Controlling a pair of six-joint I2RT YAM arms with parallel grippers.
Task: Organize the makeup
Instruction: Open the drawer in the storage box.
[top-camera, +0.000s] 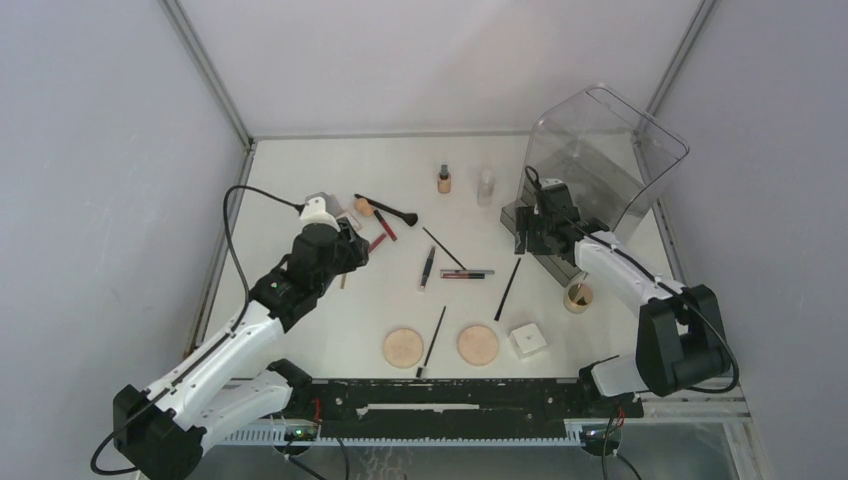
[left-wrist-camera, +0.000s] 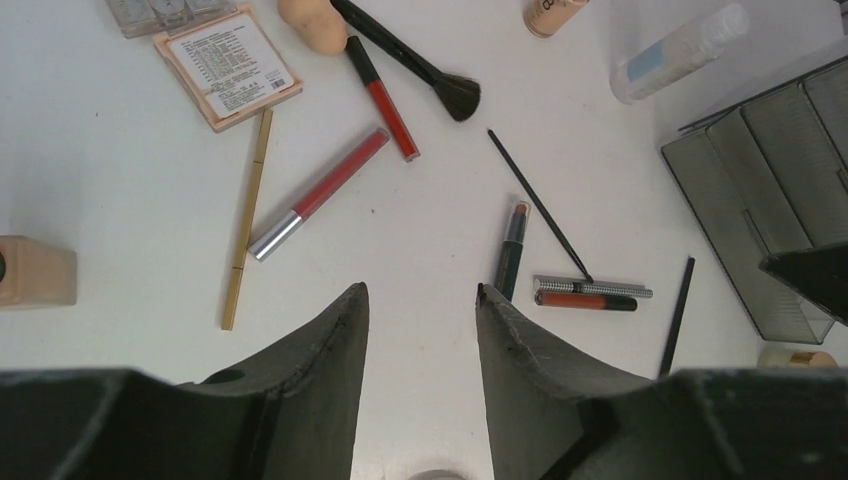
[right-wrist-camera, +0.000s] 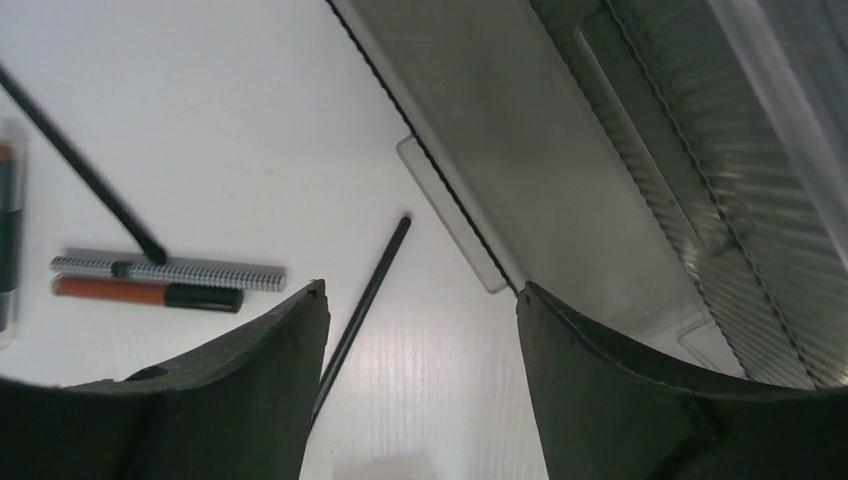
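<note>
The makeup lies scattered on the white table. My left gripper is open and empty, hovering over bare table. Just beyond it lie a red lip gloss, a red lip stick, a gold pencil, a square compact and a black brush. My right gripper is open and empty beside the grey organizer tray. A thin black pencil lies below it. Silver and orange tubes lie to its left.
A big clear bin stands tilted at the back right over the grey tray. Two round tan puffs, a white box and a tan jar lie near the front. Two bottles stand at the back.
</note>
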